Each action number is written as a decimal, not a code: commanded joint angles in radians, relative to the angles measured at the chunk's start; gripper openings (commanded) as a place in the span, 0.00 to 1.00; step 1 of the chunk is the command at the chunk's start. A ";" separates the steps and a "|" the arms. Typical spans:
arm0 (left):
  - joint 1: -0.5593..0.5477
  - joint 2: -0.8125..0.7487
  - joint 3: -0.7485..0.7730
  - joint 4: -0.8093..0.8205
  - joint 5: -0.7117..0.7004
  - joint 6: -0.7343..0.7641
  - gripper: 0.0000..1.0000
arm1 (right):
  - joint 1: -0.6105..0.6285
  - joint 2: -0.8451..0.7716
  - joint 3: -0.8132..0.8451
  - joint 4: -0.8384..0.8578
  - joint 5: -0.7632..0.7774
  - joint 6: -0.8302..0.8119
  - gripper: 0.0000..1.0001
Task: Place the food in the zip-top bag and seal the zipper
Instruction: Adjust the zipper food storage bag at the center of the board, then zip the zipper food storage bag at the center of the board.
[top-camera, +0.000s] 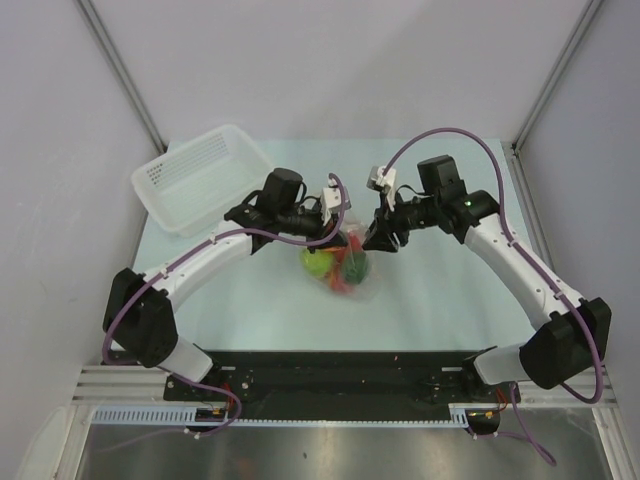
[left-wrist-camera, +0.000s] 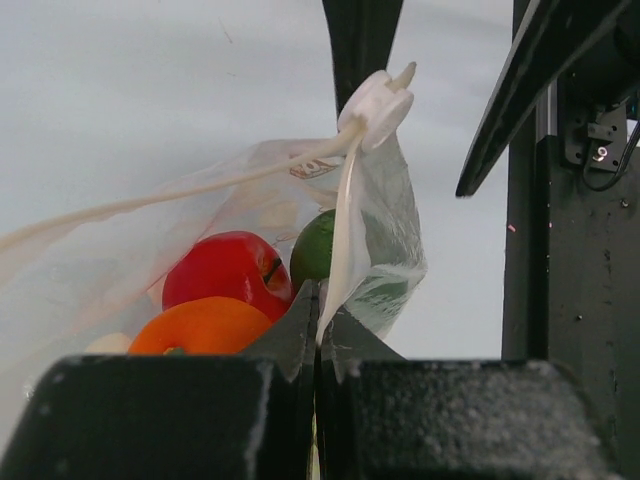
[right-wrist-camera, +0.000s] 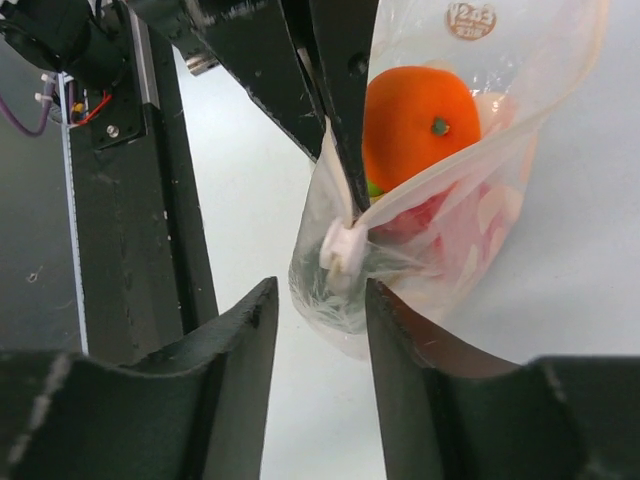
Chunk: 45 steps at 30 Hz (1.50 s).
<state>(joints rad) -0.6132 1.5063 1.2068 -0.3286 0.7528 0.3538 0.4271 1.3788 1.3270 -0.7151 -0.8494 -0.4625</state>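
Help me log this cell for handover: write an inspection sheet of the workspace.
Surface: pale table, no spills seen.
Job's things: zip-top bag held between the arms; food inside, red, orange and green showing; zipper slider at one end.
Clutter: white basket, far left.
Grippers: left gripper fingers shut on the bag's edge; right gripper fingers open astride the slider end.
Cables: purple cables loop along both arms.
Surroundings: grey walls; metal rails; black beam along the table's front.

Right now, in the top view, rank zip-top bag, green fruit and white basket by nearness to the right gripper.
1. zip-top bag, just left of the right gripper.
2. green fruit, inside the bag's left part.
3. white basket, far back-left.
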 joint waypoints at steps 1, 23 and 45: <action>-0.003 -0.003 0.048 0.043 0.000 -0.047 0.00 | 0.024 -0.027 -0.040 0.091 0.021 -0.030 0.38; 0.020 -0.101 0.010 0.012 -0.015 -0.018 0.38 | 0.030 -0.066 -0.063 0.152 0.038 -0.145 0.00; -0.123 -0.028 0.186 -0.030 -0.024 0.257 0.51 | 0.035 -0.092 -0.064 0.095 0.021 -0.225 0.00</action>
<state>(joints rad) -0.7280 1.4830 1.3392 -0.3553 0.7231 0.5625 0.4564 1.3296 1.2575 -0.6308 -0.8017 -0.6643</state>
